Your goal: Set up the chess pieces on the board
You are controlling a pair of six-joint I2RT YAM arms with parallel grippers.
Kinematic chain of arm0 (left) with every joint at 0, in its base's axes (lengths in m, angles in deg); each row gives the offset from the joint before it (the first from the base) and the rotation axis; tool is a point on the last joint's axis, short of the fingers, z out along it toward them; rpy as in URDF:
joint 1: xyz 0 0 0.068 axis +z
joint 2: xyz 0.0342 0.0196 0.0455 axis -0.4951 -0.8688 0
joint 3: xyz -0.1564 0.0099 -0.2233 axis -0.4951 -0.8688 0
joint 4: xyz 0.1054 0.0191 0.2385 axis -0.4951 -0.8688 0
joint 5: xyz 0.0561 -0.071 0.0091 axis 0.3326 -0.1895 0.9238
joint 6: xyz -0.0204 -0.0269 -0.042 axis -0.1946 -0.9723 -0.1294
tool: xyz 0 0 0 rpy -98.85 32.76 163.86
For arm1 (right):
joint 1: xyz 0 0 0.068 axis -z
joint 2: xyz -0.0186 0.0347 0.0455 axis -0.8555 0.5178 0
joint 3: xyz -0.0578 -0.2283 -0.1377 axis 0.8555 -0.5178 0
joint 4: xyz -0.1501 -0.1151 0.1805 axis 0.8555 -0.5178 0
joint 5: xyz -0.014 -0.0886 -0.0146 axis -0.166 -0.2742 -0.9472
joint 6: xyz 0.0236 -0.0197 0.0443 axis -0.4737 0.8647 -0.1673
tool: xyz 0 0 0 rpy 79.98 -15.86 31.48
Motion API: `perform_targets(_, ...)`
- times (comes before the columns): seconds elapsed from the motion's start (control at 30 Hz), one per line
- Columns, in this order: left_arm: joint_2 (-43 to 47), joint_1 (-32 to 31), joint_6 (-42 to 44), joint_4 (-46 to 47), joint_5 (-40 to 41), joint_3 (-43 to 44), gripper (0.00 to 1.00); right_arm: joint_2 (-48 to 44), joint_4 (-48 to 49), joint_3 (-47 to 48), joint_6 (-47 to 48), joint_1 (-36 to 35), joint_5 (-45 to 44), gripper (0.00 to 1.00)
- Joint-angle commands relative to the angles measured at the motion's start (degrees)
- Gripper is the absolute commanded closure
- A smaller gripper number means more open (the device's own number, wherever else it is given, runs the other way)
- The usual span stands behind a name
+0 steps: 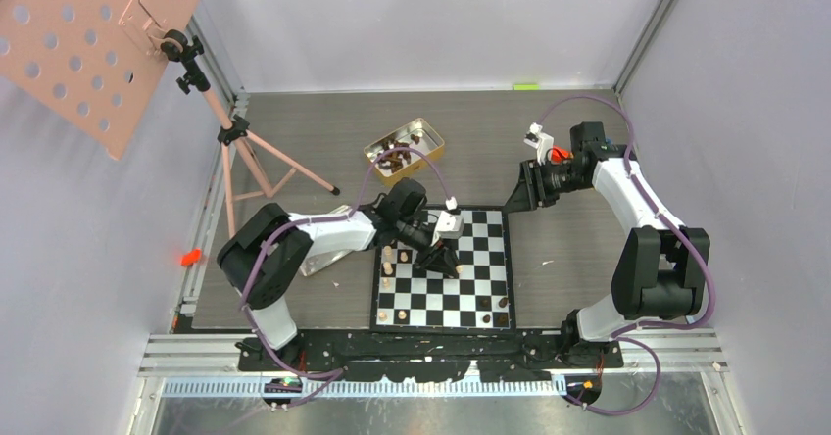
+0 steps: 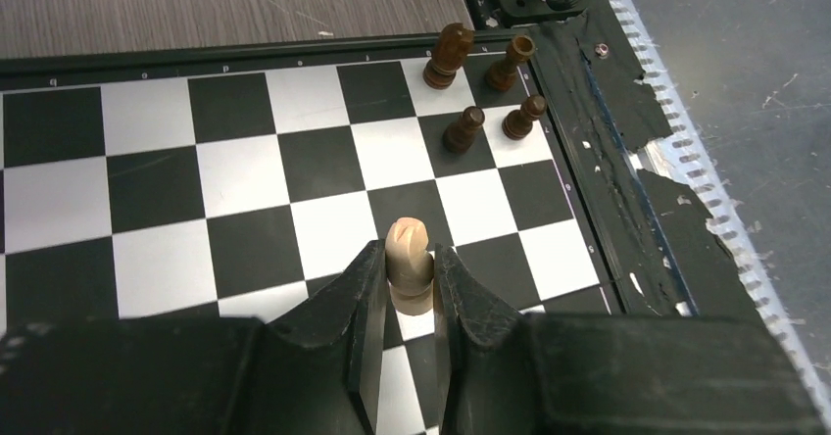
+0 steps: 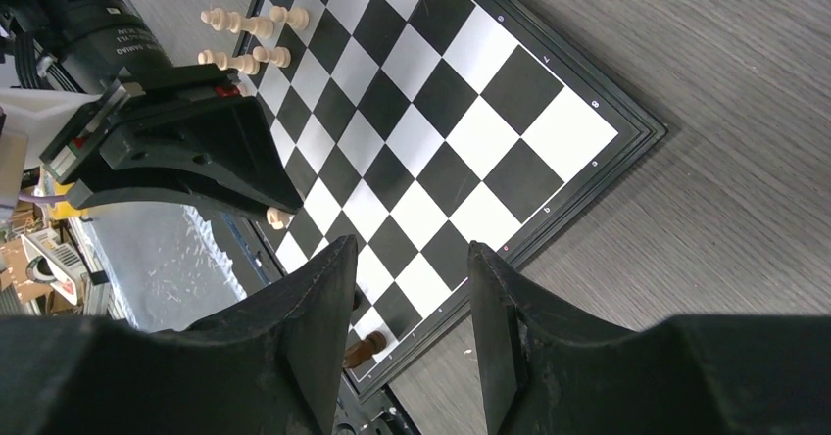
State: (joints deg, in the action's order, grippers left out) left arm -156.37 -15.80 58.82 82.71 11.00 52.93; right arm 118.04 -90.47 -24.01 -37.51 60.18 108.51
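The left gripper (image 2: 407,276) has its jaws closed narrowly on a pale piece (image 2: 409,259), which is upright over the middle part of the board (image 2: 245,170). I cannot tell if the piece touches the board.

The step in hand is, I think, bringing this piece to its square. Other pale pieces (image 1: 389,264) stand along the board's 9 o'clock edge in the top view. The next move probably calls for lowering the held piece about where it is, then a flat set-down before the jaws open.

Four dark pieces (image 2: 464,129) stand between 4 and 5 o'clock from the held one, close to the border and well apart from it. The squares around the held piece are free.

The right gripper (image 3: 412,259) hangs off the board's 1 o'clock corner, about half open and holding nothing. The tin (image 1: 405,149) at 11 o'clock holds more.
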Motion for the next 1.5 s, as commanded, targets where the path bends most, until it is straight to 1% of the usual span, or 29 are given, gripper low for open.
perform_targets(0.0,-1.62,-1.43,0.33,9.29,-1.51,-0.05,0.94,-1.48,1.07,-0.09,0.86,0.35,-0.20,0.49)
perform_targets(0.33,-4.79,-1.72,-0.02,13.29,-1.11,-1.72,0.88,-1.29,0.98,-0.32,1.23,0.48,-0.32,0.49)
perform_targets(0.6,-4.47,-1.72,1.58,13.37,-0.96,-2.99,0.81,-1.44,0.96,-0.58,1.15,0.48,-0.23,0.49)
perform_targets(0.67,-4.12,-1.72,2.21,12.73,-0.74,-3.09,0.78,-1.43,0.99,-0.63,1.15,0.48,-0.23,0.49)
perform_targets(0.77,-3.61,-1.72,3.35,11.44,-0.43,-3.25,0.69,-1.36,0.94,-0.67,1.23,0.50,-0.23,0.48)
perform_targets(1.1,-0.52,-1.72,5.62,9.11,1.28,-3.50,0.55,-1.32,0.89,-0.93,1.26,0.46,-0.32,0.49)
perform_targets(1.17,1.45,-1.64,6.54,6.44,2.16,-2.81,0.52,-1.43,0.62,-0.94,1.33,0.21,-0.32,0.49)
perform_targets(1.23,3.79,-1.57,8.29,0.90,3.36,-1.07,0.50,-1.56,-0.25,-0.75,2.00,-0.34,-0.17,0.49)
perform_targets(1.33,7.16,-1.06,13.68,-13.98,6.34,3.69,0.47,-2.31,-3.48,-0.31,4.82,-2.46,-1.21,0.48)
perform_targets(1.43,8.61,0.45,13.88,-29.00,12.32,9.20,0.45,-4.70,-5.10,-1.32,6.87,-7.10,-5.66,0.45)
perform_targets(1.47,9.18,1.00,13.33,-32.10,14.78,10.53,0.45,-5.45,-5.19,-1.75,7.39,-7.88,-6.29,0.45)
